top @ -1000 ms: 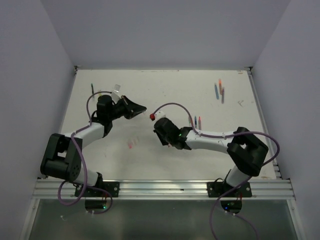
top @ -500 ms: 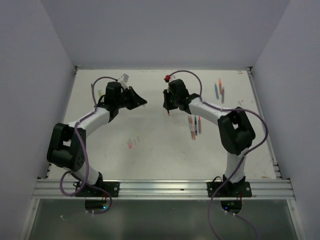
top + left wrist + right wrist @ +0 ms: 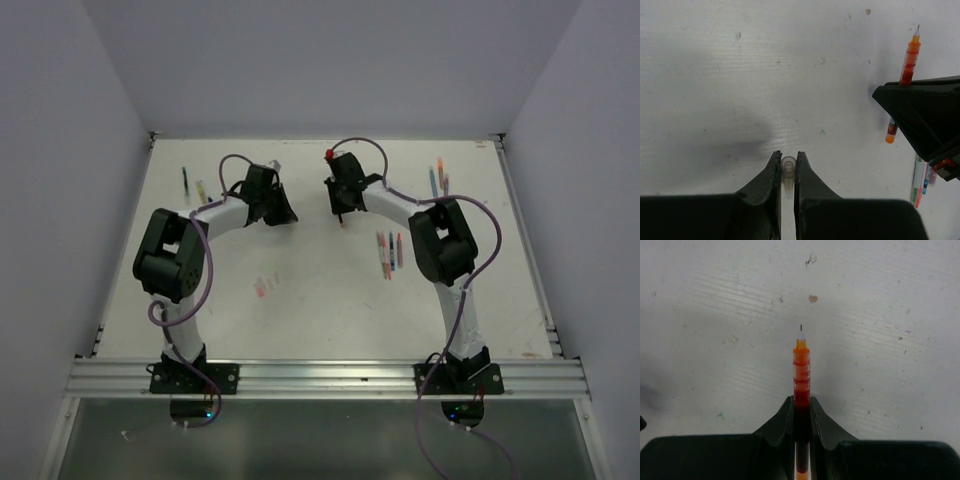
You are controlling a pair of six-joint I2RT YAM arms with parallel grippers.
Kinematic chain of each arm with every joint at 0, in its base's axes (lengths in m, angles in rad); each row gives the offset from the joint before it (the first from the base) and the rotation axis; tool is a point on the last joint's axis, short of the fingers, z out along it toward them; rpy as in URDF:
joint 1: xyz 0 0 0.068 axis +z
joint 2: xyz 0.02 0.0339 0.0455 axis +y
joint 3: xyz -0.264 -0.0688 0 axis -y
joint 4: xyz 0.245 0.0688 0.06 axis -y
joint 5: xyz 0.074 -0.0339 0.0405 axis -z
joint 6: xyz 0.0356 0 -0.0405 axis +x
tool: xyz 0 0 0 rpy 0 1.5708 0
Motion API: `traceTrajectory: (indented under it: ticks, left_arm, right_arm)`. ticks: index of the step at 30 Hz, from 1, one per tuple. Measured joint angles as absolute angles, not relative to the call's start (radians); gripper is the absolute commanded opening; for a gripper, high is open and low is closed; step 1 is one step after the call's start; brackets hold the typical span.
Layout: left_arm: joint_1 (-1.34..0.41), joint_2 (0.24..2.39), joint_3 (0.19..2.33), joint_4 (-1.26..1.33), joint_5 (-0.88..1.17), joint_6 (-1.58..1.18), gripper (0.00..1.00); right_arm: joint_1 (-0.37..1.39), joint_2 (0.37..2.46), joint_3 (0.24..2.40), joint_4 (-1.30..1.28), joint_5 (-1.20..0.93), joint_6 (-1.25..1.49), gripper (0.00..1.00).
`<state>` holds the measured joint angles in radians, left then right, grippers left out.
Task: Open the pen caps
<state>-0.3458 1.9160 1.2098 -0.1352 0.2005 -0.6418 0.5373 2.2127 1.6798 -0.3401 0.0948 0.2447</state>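
Orange plastic fills the right end effector [image 3: 801,402]: it is clamped narrow on an orange pen [image 3: 801,370] whose bare needle tip points straight away from the fingers, toward the top of the right wrist view and over the worktop [image 3: 890,315]. That tip carries no cap. The left end effector [image 3: 788,159] is pinched almost closed on a small clear cap [image 3: 788,165], well apart from the pen, which shows at the right edge of the left wrist view.

Seen from above, the two end effectors face each other across a gap in the upper middle. I judge this pen opened. A cluster of pens [image 3: 388,250] lies right of centre, long axes running up-down in the frame, just beside the right arm, the nearer one. The far-right pens [image 3: 438,180] and the upper-left pens [image 3: 186,178] lie further out. Whether any of these is capped is too small to tell.
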Motion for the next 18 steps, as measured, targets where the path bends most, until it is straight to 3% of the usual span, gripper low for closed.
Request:
traceTrajectory:
  ticks: [11,18]
  left_arm:
    - [-0.351,1.956,1.222,-0.146,0.189,-0.643,0.25]
    - [-0.356,1.956,1.206,-0.143,0.180,-0.646,0.37]
  right_arm:
    - [0.538,2.208,1.642,-0.340,0.098,0.246,0.07]
    - [0.538,2.203,1.630,-0.325,0.100,0.248,0.19]
